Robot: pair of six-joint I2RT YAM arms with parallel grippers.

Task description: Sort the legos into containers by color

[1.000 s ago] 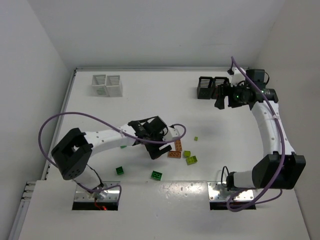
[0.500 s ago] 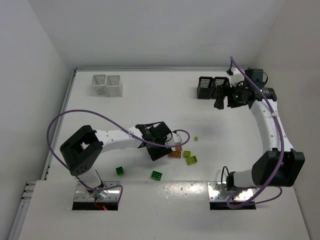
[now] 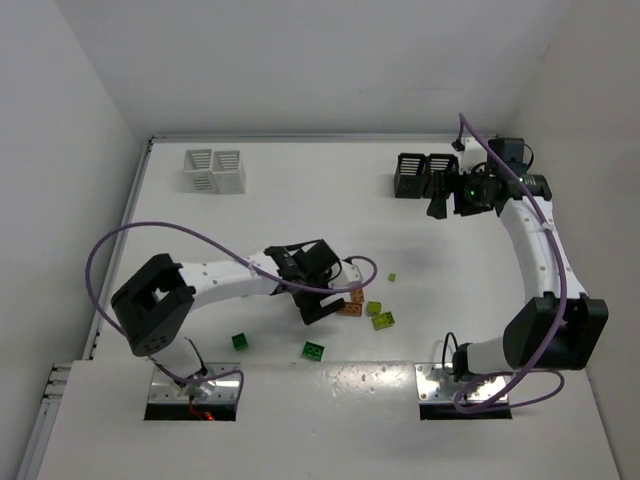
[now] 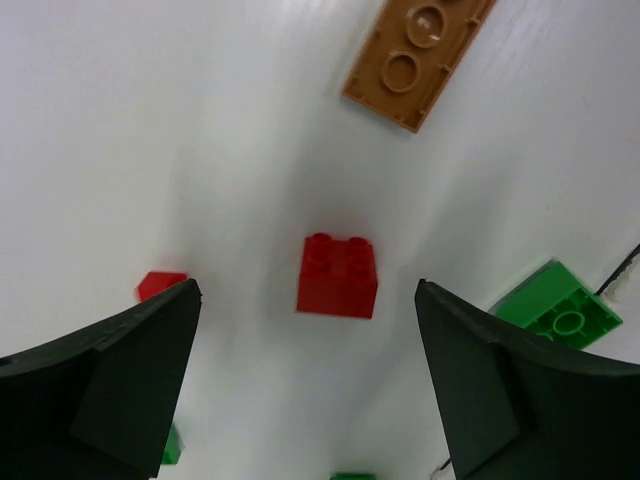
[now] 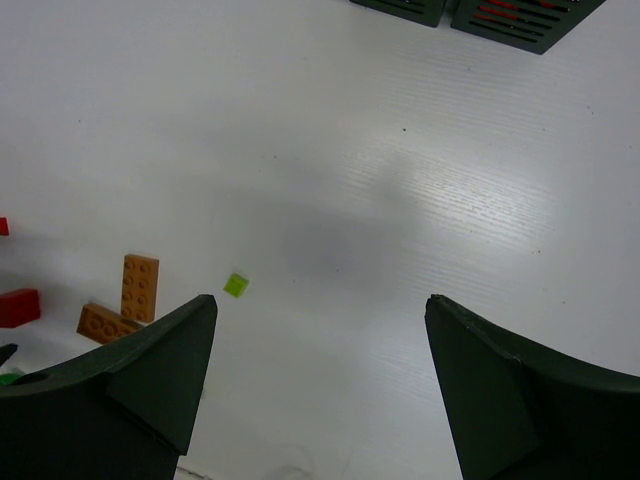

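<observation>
My left gripper (image 3: 316, 306) is open, low over the table beside the orange-brown bricks (image 3: 350, 301). In the left wrist view its open jaws (image 4: 307, 300) frame a red brick (image 4: 338, 275). A small red piece (image 4: 160, 284), an orange-brown plate (image 4: 418, 55) and a green brick (image 4: 556, 305) lie around it. My right gripper (image 3: 447, 196) is open and empty, up next to the black bins (image 3: 424, 175). The right wrist view (image 5: 320, 300) shows bare table, a tiny lime piece (image 5: 236, 285) and orange-brown plates (image 5: 140, 287). The white bins (image 3: 214, 170) stand far left.
Lime bricks (image 3: 380, 316) and a tiny lime piece (image 3: 392, 277) lie right of my left gripper. Two dark green bricks (image 3: 240, 341) (image 3: 314, 350) lie near the front edge. One black bin (image 5: 520, 20) shows red inside. A purple cable loops over the left arm.
My left gripper has stayed almost in place, close to the bricks, and its arm links have shifted only a little. The right arm has barely moved.
</observation>
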